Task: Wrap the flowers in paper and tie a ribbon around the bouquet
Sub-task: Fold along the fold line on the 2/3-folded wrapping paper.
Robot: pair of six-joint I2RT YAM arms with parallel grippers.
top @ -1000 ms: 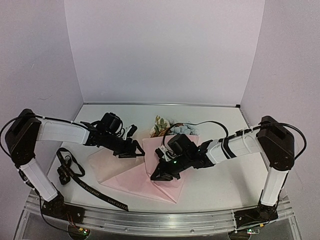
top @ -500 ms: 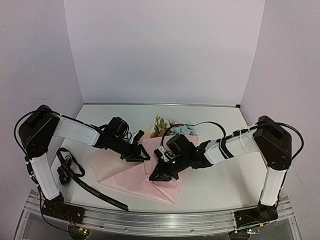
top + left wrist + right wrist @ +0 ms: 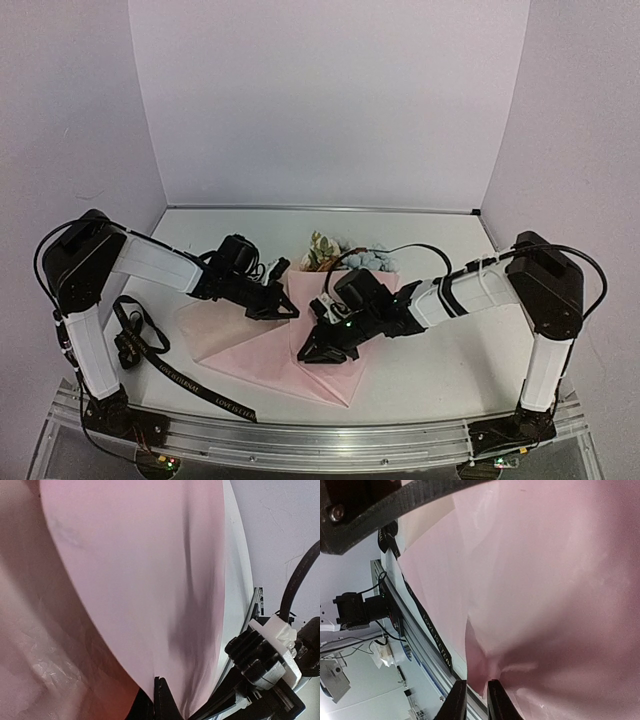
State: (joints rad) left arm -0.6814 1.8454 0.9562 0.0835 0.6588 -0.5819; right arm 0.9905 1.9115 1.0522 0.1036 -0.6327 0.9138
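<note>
Wrap partly folded, I judge; ribbon (image 3: 170, 370) not yet tied.
Left gripper (image 3: 285, 312) is clamped on a raised fold of paper (image 3: 250, 350) beside the flowers (image 3: 345, 258). Right gripper (image 3: 308, 355) sits at a crease, and I cannot tell its grip.

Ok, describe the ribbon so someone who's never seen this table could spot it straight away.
Start at the white table and go to its near left corner, beside the left arm. There, left of the pink paper, lies the ribbon: a long narrow strip, looped at its far end, trailing toward the front rail. Only it carries gold lettering on black.
</note>
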